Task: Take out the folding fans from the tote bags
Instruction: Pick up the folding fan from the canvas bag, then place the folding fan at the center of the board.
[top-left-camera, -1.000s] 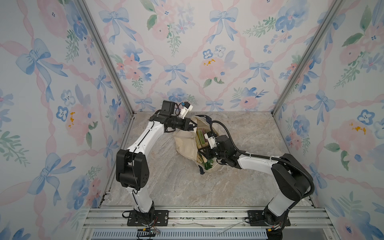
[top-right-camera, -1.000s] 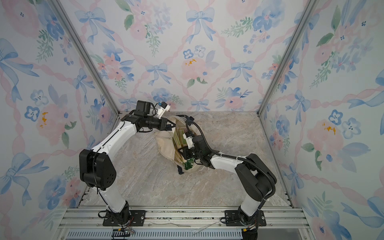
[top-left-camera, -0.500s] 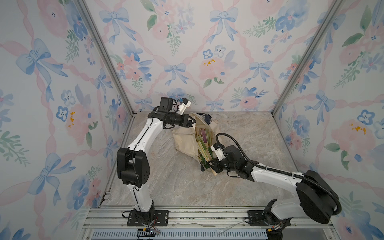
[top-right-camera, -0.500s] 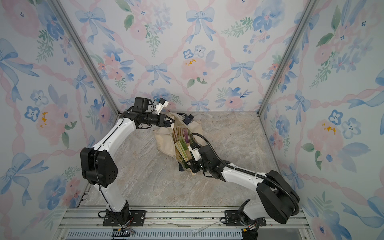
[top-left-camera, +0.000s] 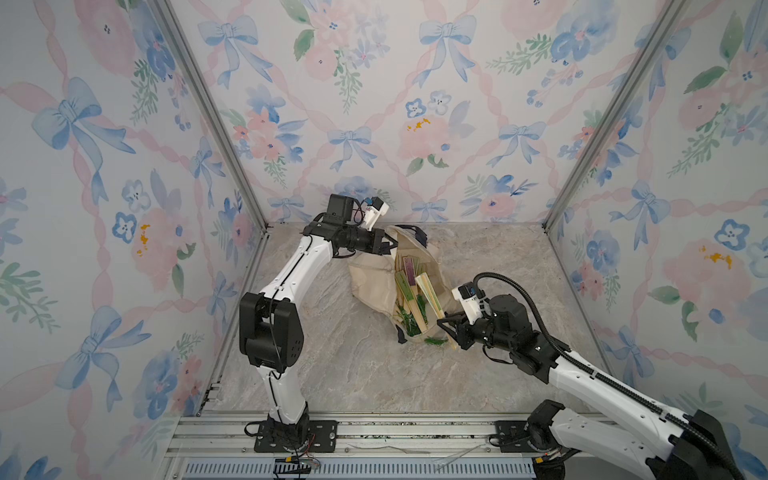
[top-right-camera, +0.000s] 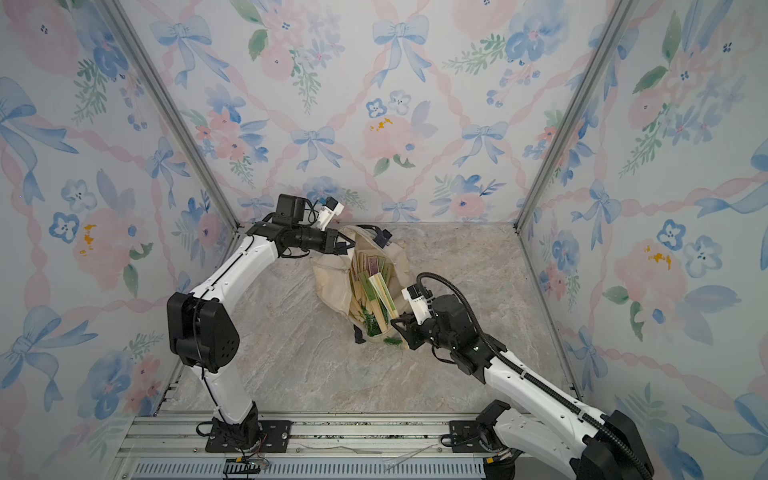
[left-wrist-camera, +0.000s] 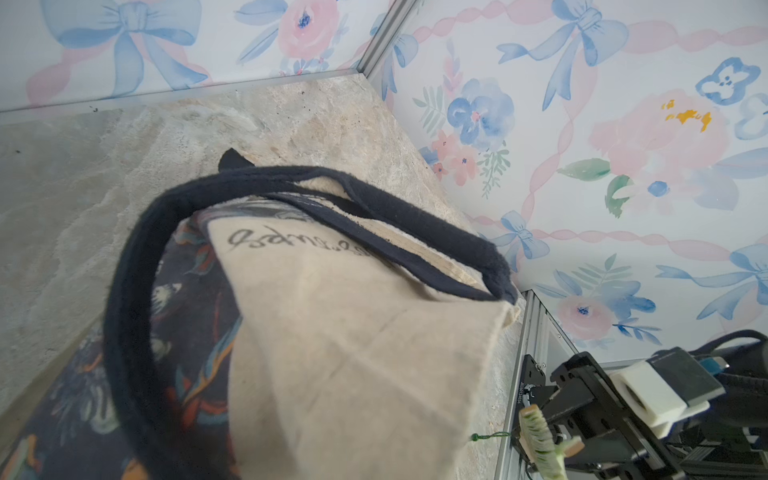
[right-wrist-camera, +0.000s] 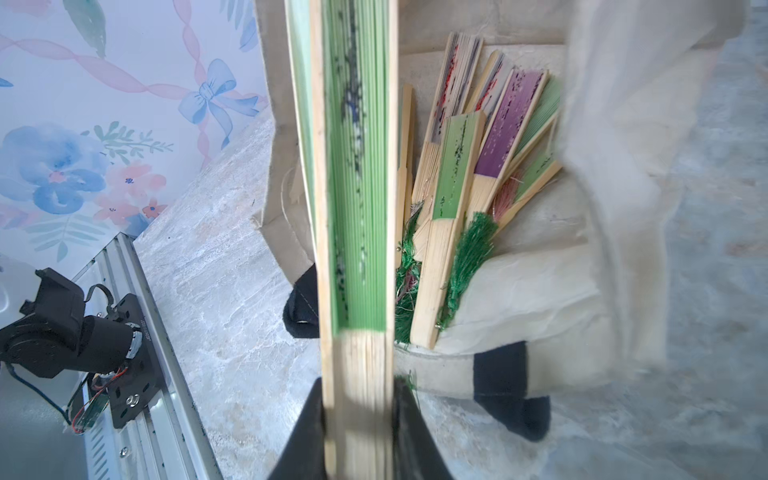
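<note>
My right tool (top-left-camera: 451, 332), just right of frame centre in both top views, is clamped, jaws narrowly apart, on the bamboo end of a green folding fan (right-wrist-camera: 357, 166). My left tool (top-left-camera: 388, 246) is fully closed on the rim of the tote bag (top-left-camera: 370, 278) at centre frame. The other fans (right-wrist-camera: 478, 166) lie inside the bag.

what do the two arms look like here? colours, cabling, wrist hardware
The left arm and right arm match: white link shells, black joint housings, black wrists and black jaws. Each wrist carries a white camera block. A black corrugated hose loops off the right wrist and runs along that arm; the left arm shows only thin black cable.
</note>
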